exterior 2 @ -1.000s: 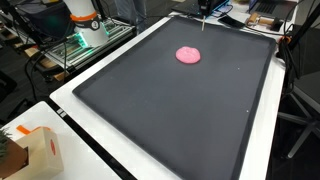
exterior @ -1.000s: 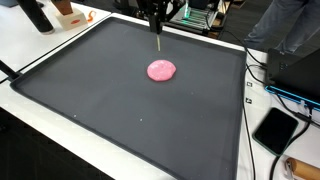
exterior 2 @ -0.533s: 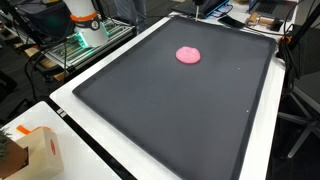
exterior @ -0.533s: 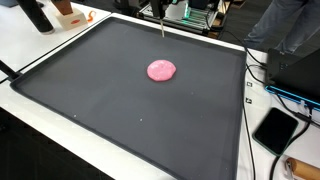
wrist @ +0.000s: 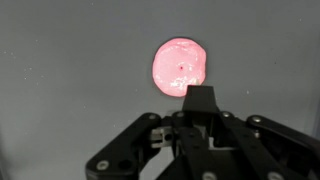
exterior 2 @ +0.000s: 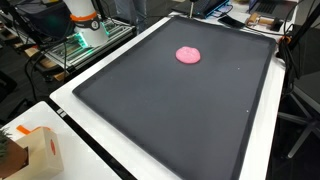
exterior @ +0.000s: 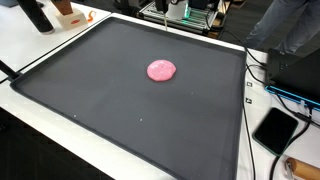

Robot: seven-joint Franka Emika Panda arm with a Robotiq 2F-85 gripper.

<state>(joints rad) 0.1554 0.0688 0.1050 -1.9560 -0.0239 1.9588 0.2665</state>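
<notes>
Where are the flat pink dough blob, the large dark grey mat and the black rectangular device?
flat pink dough blob [wrist: 180,67], wrist view, on its centre.
large dark grey mat [exterior: 110,110], in an exterior view, on a bare stretch.
black rectangular device [exterior: 275,129], in an exterior view, on its top face.

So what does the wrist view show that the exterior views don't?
Only the wrist view: a small dark speck at the disc's middle. Only the exterior views: the edges of the mat, the white table, a phone and a box. Both: the jaws, just showing at the top edge of an exterior view, and the pink disc lying flat on the dark mat.
</notes>
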